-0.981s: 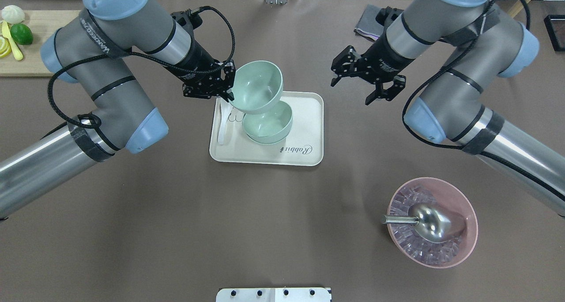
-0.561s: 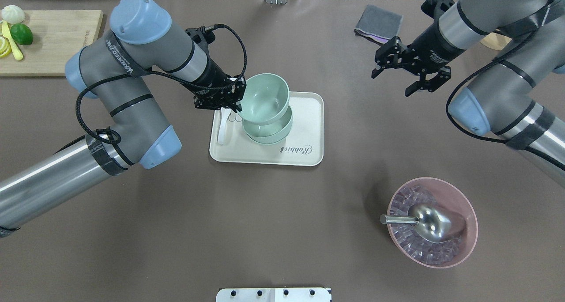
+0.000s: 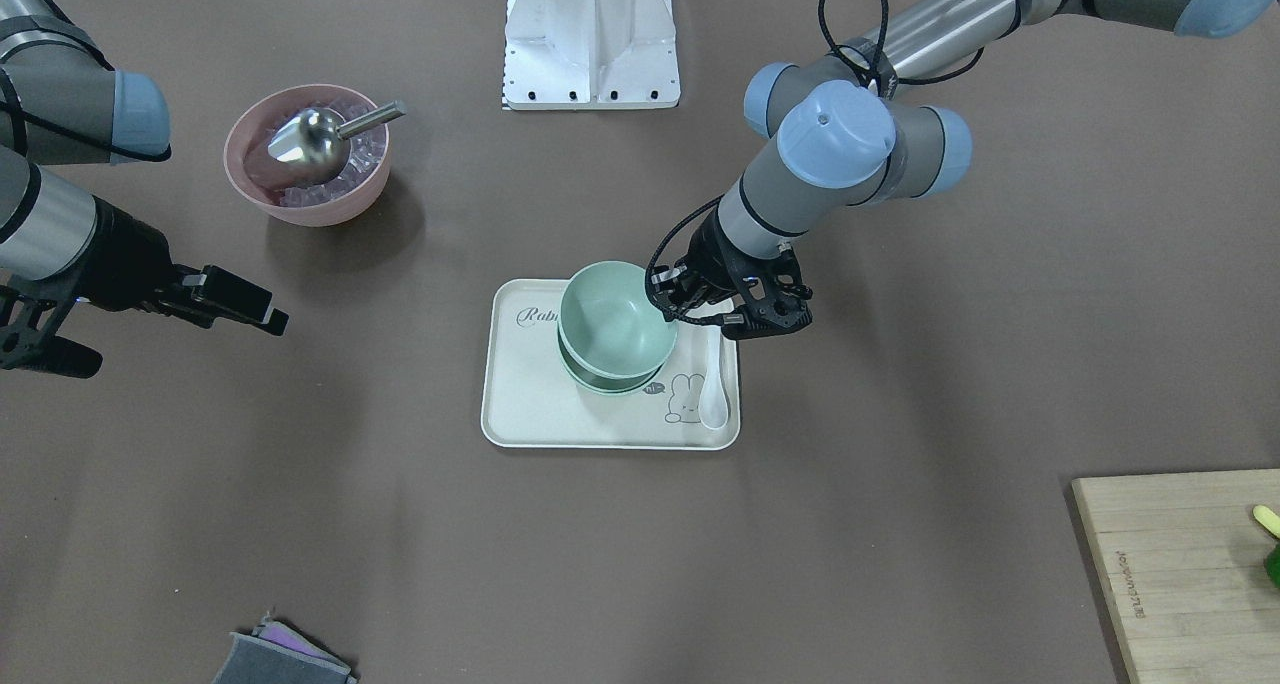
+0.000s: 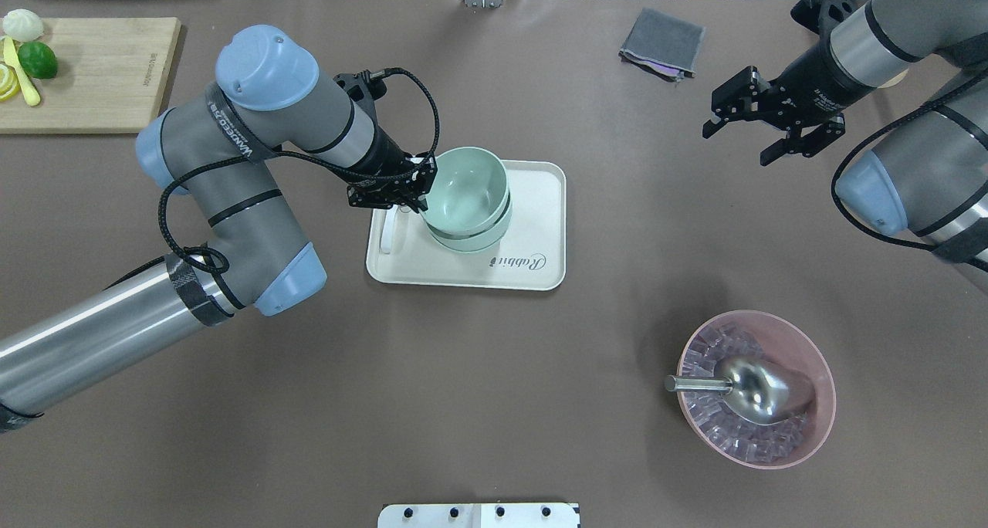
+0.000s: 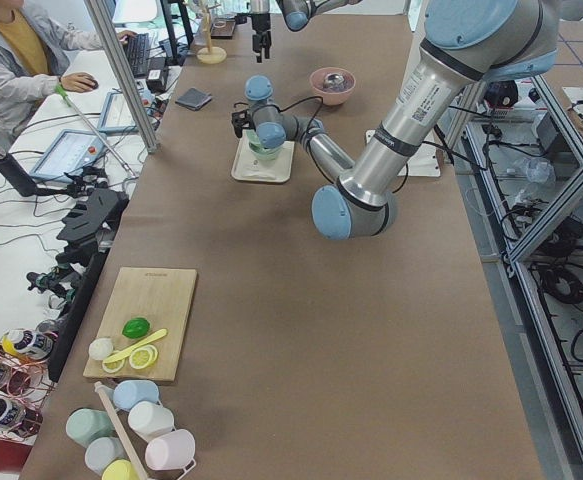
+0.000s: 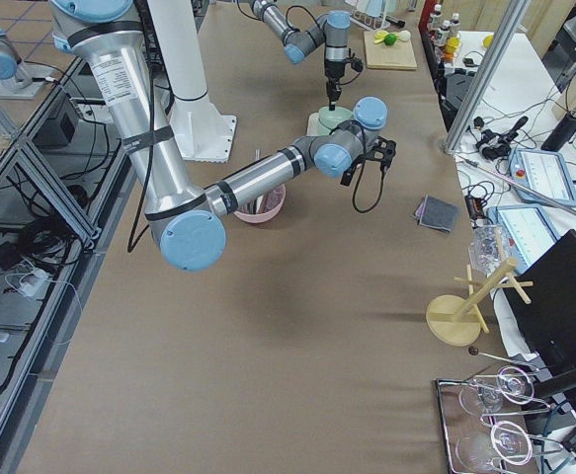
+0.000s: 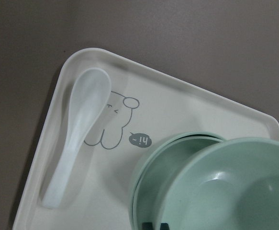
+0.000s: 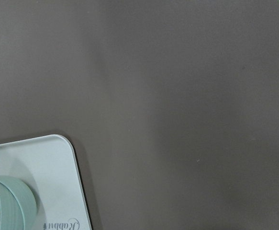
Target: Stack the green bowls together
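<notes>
In the overhead view, just left of centre, the left gripper (image 4: 419, 194) is pinching the left rim of the top green bowl (image 4: 469, 182). The bowl is hanging mouth-up, ready to settle straight down. It is sitting slightly tilted over the 2 nested green bowls (image 4: 475, 241) on the cream tray (image 4: 540, 231), with its rim riding above theirs. It is probably not fully seated, which would explain why the fingers are clamping it.

In the left wrist view, the white spoon (image 7: 77, 139) is lying along the tray's left edge, apart from the stack, so the rim grip is leaving it alone.

At the overhead view's upper right, the right gripper (image 4: 772, 130) is hanging with jaws spread and nothing between them. It is well apart from the tray, likely giving the left arm room. At lower right, the pink bowl (image 4: 820, 416) with its metal scoop (image 4: 752, 389) is playing no part.
</notes>
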`<state>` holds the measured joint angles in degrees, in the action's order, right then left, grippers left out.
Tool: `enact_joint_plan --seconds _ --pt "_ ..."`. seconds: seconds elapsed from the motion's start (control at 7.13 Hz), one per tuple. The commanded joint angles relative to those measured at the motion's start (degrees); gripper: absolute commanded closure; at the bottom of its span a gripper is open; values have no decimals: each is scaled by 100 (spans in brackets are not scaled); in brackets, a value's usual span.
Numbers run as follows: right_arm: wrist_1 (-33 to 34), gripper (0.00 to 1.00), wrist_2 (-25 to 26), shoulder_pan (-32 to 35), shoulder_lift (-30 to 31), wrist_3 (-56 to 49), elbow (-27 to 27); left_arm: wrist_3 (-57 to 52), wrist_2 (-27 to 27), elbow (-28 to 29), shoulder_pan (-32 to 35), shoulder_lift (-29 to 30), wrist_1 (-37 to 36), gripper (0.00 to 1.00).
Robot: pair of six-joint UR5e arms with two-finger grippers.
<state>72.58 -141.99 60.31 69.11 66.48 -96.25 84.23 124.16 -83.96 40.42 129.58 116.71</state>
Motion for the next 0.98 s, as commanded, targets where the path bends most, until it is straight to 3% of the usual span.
enact_joint_plan --seconds 0.0,0.14,0.42,0.56,0.7,0.84 --pt "2 0 -4 -10 6 -4 -25 -3 -232 379 -16 -3 569 9" --pt "2 0 -4 -2 6 -4 -25 40 -330 346 -17 -3 590 2" --pt "28 0 -30 155 6 -4 -138 -3 -270 118 140 -12 537 2" --pt "185 0 -30 365 6 -56 -183 -29 -87 -240 437 -290 468 2" --pt "273 0 -22 620 15 -413 -166 -378 202 -861 919 -980 458 2" --pt "761 0 65 909 58 -1313 -166 -1277 405 -1450 1159 -1840 458 2"
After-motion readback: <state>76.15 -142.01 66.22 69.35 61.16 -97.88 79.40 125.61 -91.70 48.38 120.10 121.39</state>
